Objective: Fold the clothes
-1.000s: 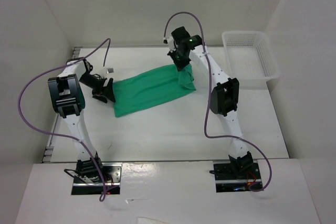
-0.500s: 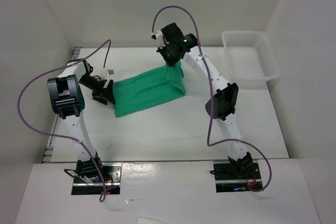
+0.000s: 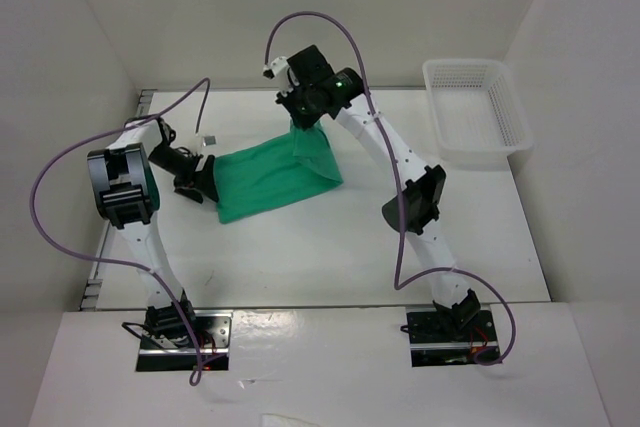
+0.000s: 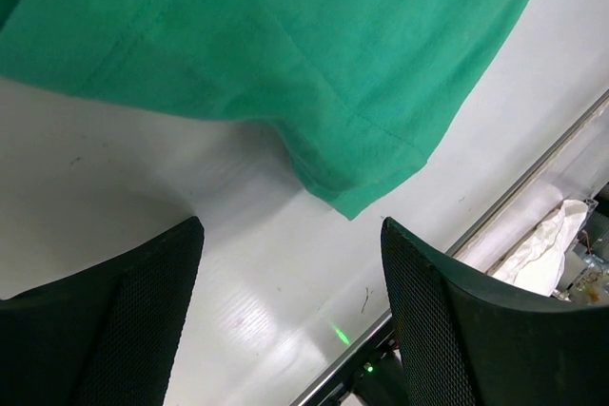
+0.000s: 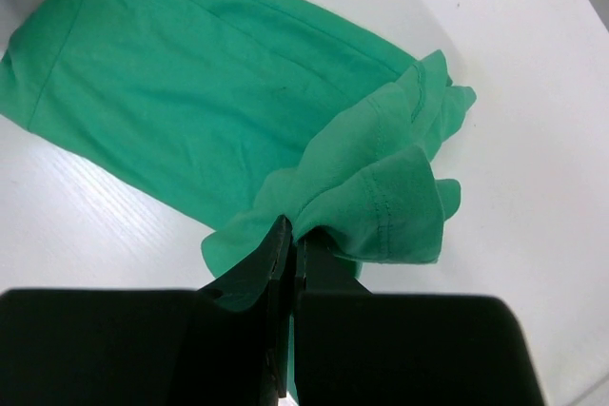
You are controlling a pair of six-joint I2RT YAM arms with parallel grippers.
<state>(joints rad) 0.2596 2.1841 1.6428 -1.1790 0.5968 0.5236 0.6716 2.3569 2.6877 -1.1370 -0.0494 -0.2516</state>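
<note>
From my end, the right gripper (image 5: 292,246) is pinched tight on a bunched edge of the green T-shirt (image 3: 265,182), holding that end up off the table (image 3: 320,247). The left gripper (image 4: 290,235) sits spread wide just beside the shirt's other end, gripping nothing.

Robot lab test cell, not a home or shop: a left arm (image 3: 125,187) and a right arm (image 3: 415,202) bolted to metal plates (image 3: 185,339) at the bottom of the frame, with loose purple cables (image 3: 55,177) looping off them. The white table (image 3: 330,247) is boxed in by plain white panels (image 3: 300,7) on the left, back and right. It carries a green T-shirt (image 3: 265,182) mid-frame and a white mesh basket (image 3: 512,112) at upper right.
</note>
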